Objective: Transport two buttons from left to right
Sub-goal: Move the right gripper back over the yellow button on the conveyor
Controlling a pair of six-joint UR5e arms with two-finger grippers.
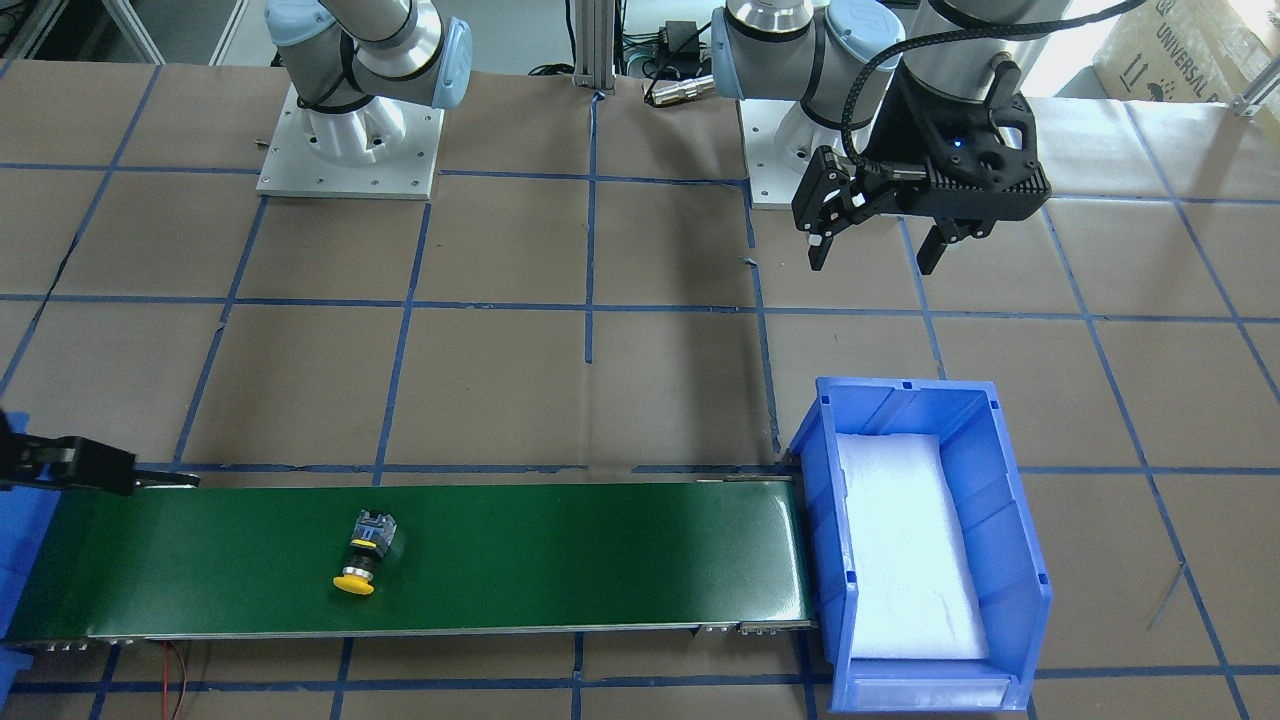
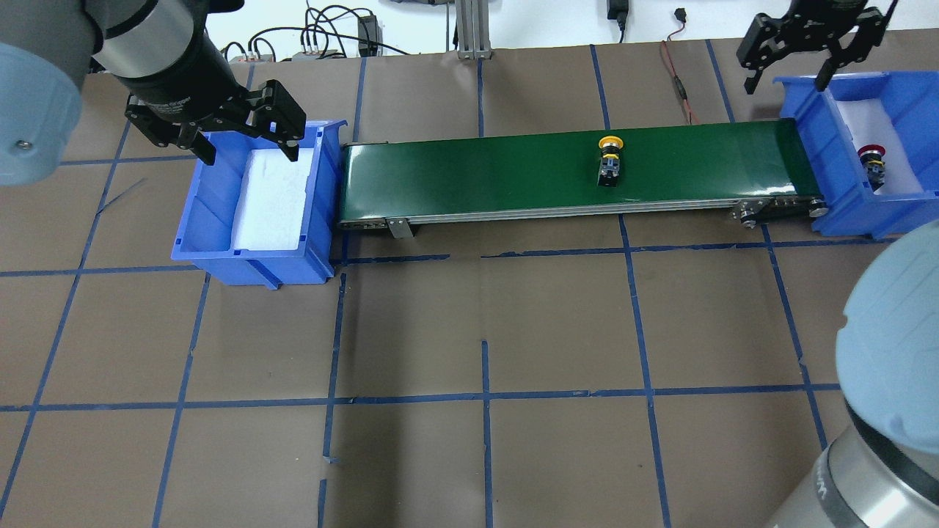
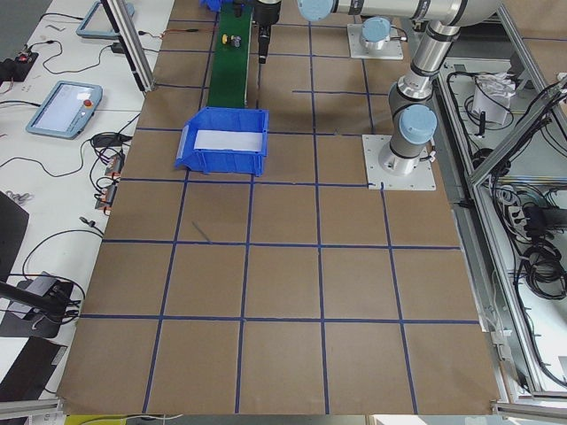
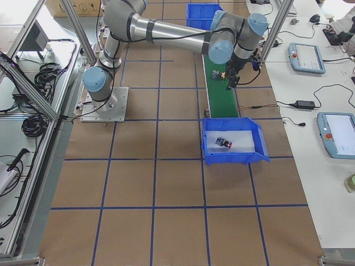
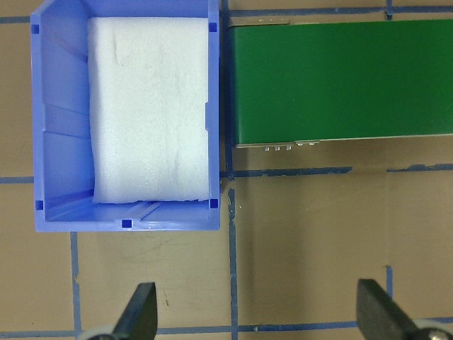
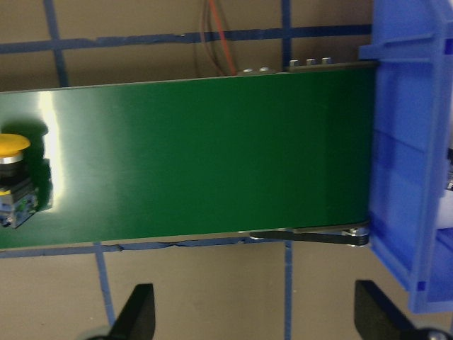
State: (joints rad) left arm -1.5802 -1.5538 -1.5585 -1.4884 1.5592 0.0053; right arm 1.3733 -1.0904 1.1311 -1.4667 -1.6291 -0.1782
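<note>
Both jaws spread wide, downward.

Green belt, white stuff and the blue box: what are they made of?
Green belt: probably rubbery or plastic-coated fabric; smooth, with a soft sheen where the light hits it.
White stuff: looks like a foam sheet; matte and faintly creased.
Blue box: likely hard moulded plastic; slightly glossy, with ribbed walls.
</note>
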